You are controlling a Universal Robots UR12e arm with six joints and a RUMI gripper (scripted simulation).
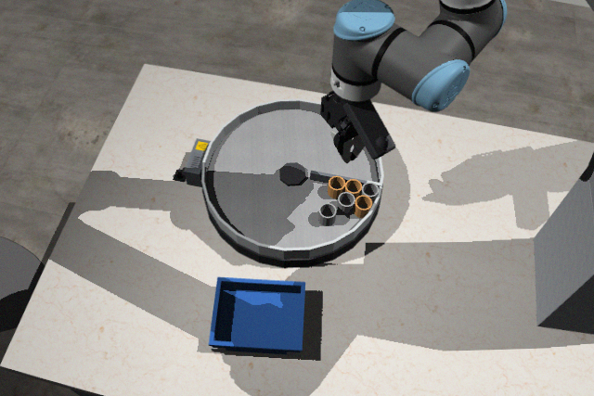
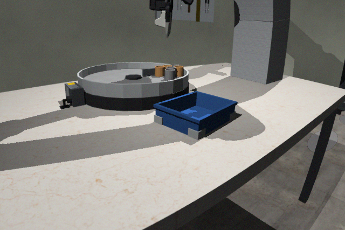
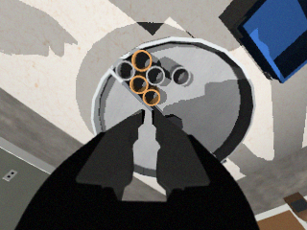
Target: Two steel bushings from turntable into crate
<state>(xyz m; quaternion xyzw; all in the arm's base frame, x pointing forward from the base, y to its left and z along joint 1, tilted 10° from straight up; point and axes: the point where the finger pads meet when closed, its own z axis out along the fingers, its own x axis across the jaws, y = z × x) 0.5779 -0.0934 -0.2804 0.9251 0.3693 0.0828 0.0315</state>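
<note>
The turntable (image 1: 253,142) (image 2: 117,89) (image 3: 216,62) carries several upright bushings grouped near its rim beside a divider bar. Three are grey steel: one steel bushing (image 1: 328,221) (image 2: 169,75) (image 3: 173,77) stands apart on the open side, a second steel bushing (image 1: 345,208) is in the middle of the group, and a third steel bushing (image 1: 369,196) is by the rim and bar. Three orange bushings (image 1: 336,194) (image 2: 159,71) stand among them. The blue crate (image 1: 259,347) (image 2: 178,123) (image 3: 288,29) is empty. My gripper (image 1: 349,158) (image 2: 167,35) (image 3: 148,110) is shut on nothing, high above the turntable.
The divider bar (image 1: 320,175) runs from near the dark hub (image 1: 292,173) to the rim. A small box with a yellow label (image 1: 195,157) (image 2: 74,95) is against the turntable's left side. A tall grey column (image 1: 563,248) (image 2: 253,49) stands at the right.
</note>
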